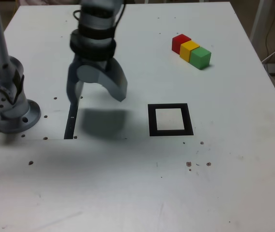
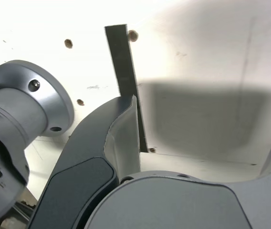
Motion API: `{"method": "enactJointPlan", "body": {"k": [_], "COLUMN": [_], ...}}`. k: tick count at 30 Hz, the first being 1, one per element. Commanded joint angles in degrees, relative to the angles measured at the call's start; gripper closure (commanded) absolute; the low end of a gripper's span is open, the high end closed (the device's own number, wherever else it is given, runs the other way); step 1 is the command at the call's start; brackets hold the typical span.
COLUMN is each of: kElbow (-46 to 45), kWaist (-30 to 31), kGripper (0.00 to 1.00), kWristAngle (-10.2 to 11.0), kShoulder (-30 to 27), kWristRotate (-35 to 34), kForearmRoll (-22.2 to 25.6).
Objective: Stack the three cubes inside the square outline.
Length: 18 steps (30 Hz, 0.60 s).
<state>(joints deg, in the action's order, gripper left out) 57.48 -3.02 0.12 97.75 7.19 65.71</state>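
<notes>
Fingers (image 1: 97, 92) spread wide and empty, the stacking seems unstarted; next, swing over to the cubes (image 1: 190, 50).

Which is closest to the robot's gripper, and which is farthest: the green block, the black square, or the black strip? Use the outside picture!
By the exterior view, from the gripper:
1. Black strip: just below it, toward the left.
2. Black square: to its lower right.
3. Green block: farthest, off to the upper right.
</notes>
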Motion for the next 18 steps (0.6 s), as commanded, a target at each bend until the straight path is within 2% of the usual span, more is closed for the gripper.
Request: {"method": "enactJointPlan", "body": {"k": [1,7,18], "kElbow": [1.5,6.5,17.8], "kWaist": [-1.0,-4.5,-10.4], "kGripper": [0.01,0.01,0.01], "kWristAngle": [0.1,1.1,5.4], "kShoulder": [0.9,4.0,9.7], "kWristRotate": [0.3,1.3,1.5], "kForearmRoll": [0.8,2.9,7.8]}}
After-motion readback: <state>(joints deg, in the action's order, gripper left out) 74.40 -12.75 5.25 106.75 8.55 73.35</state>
